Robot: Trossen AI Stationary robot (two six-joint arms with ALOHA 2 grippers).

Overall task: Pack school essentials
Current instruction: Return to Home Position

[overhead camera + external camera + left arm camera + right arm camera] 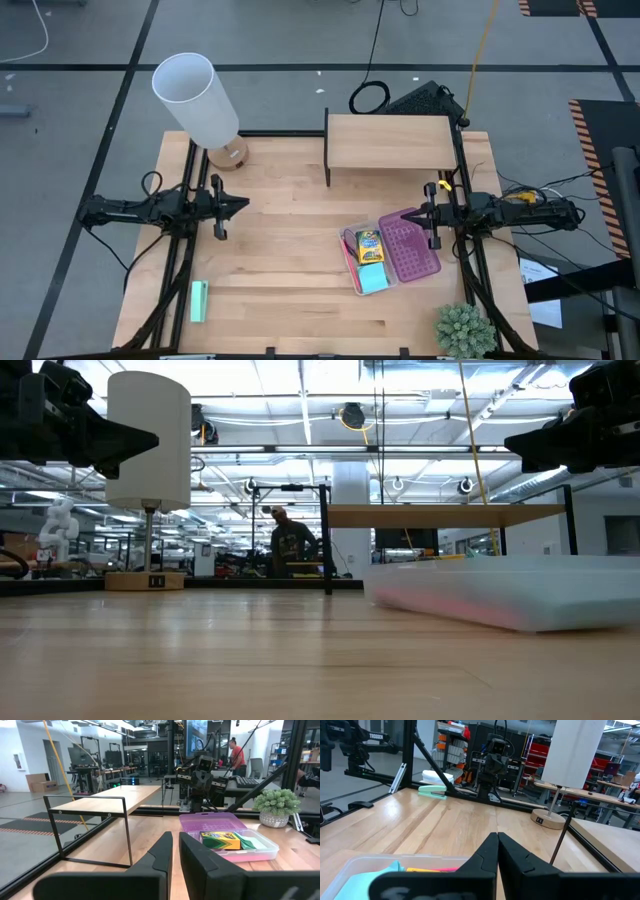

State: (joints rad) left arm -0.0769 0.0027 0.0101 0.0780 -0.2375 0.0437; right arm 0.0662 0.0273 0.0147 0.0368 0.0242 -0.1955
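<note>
At the bottom of the high view, left of centre, a green stapler point(198, 300) lay alone on the table point(280, 230), and at the lower right stood a small plant point(464, 329).

Right of centre, toward the lower part of that view, sat the clear case point(352, 268) with its purple lid point(409, 245) swung open to the right. Inside I saw the crayon box point(369, 245) at the far end, the blue pad point(372, 279) at the near end, and a pink pen point(351, 262) along the left wall. The rest of the small items I could not make out.

I judged these things light: the crayon box stiff card, best taken across its narrow sides; the pad flat and hard to get under; the pen thin and apt to roll. The lid looked like hard, slick plastic, best nudged at its free edge.

My right gripper point(432, 214) hovered at the lid's upper right edge, fingers pressed together and empty. My left gripper point(238, 206) waited at centre left, fingers nearly together, holding nothing.

Farther up stood a shelf point(390, 141) and a lamp point(198, 100).
</note>
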